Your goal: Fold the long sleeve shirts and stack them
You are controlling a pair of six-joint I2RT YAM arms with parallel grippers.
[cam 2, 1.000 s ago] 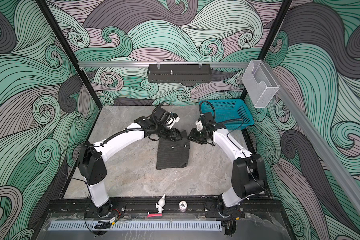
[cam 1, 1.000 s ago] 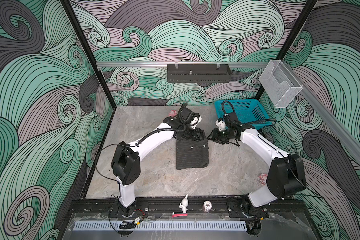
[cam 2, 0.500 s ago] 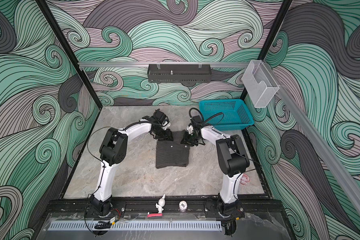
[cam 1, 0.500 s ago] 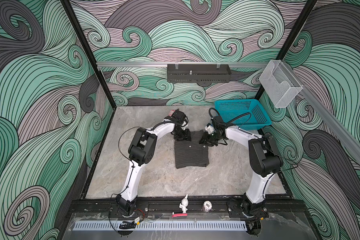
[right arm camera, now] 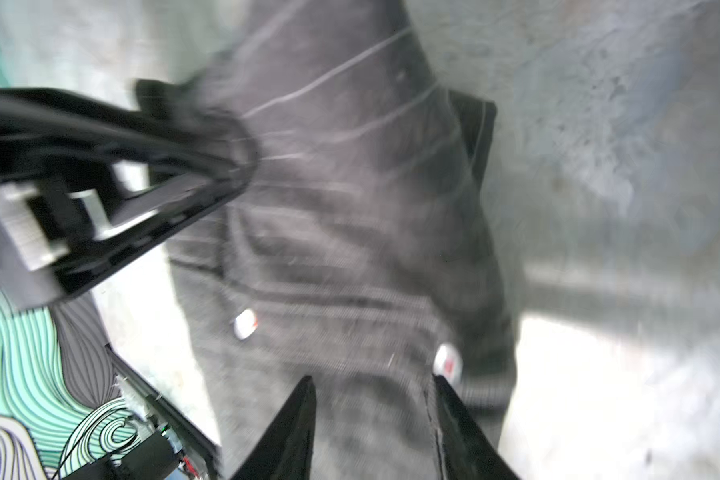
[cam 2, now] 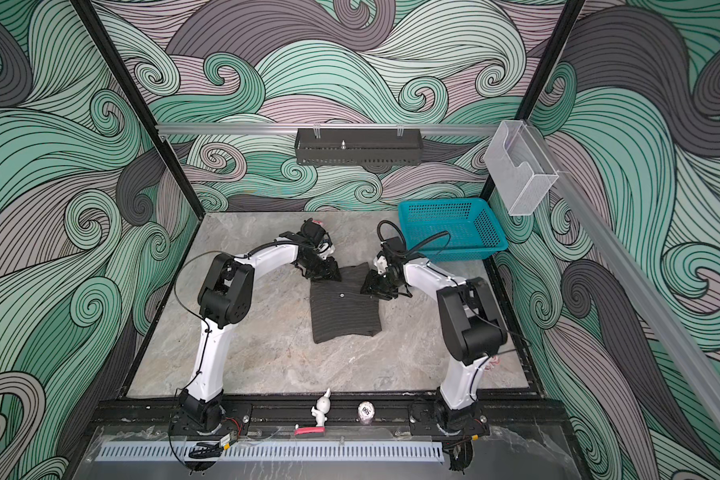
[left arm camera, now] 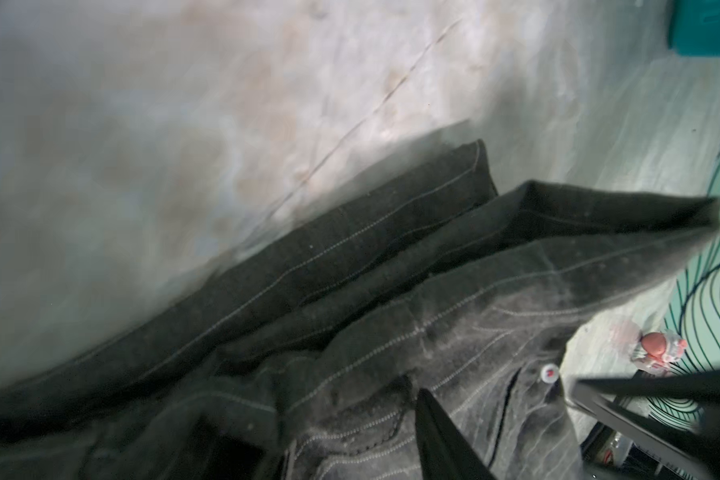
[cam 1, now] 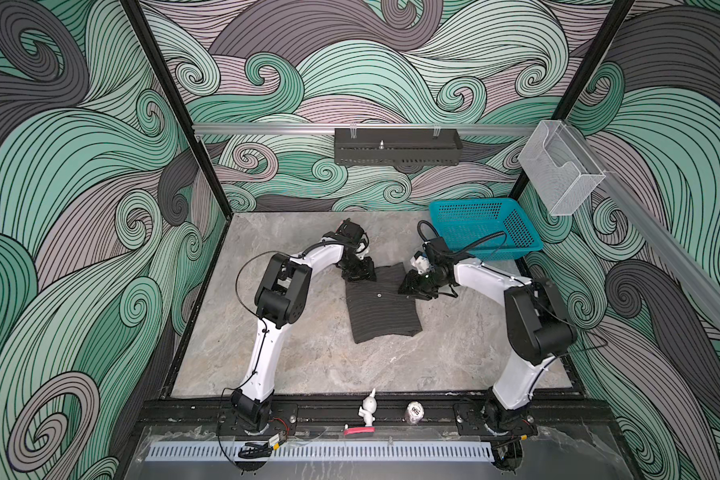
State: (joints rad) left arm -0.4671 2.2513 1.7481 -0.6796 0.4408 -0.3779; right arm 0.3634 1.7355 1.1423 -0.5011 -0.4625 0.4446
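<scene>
The long sleeve shirt (cam 1: 381, 307) (cam 2: 344, 307), dark with pale pinstripes, lies folded into a rectangle in the middle of the table. My left gripper (cam 1: 358, 272) (cam 2: 323, 272) sits low on its far left corner. In the left wrist view one finger (left arm camera: 437, 436) shows beside bunched shirt cloth (left arm camera: 350, 332), and the jaws stand apart. My right gripper (cam 1: 414, 286) (cam 2: 375, 286) is at the far right corner. In the right wrist view its fingers (right arm camera: 296, 424) are spread over the shirt (right arm camera: 350, 249) and pinch nothing.
A teal mesh basket (cam 1: 483, 226) (cam 2: 449, 224) stands at the back right, just behind the right arm. A small pink object (left arm camera: 655, 351) lies on the table beyond the left gripper. A white figurine (cam 1: 368, 411) and a small cylinder (cam 1: 414, 411) stand on the front rail.
Both grippers have come down from above onto the shirt's far edge, with the arms folding back. The right jaws narrowed, then widened again. The shirt has shifted and turned slightly.
</scene>
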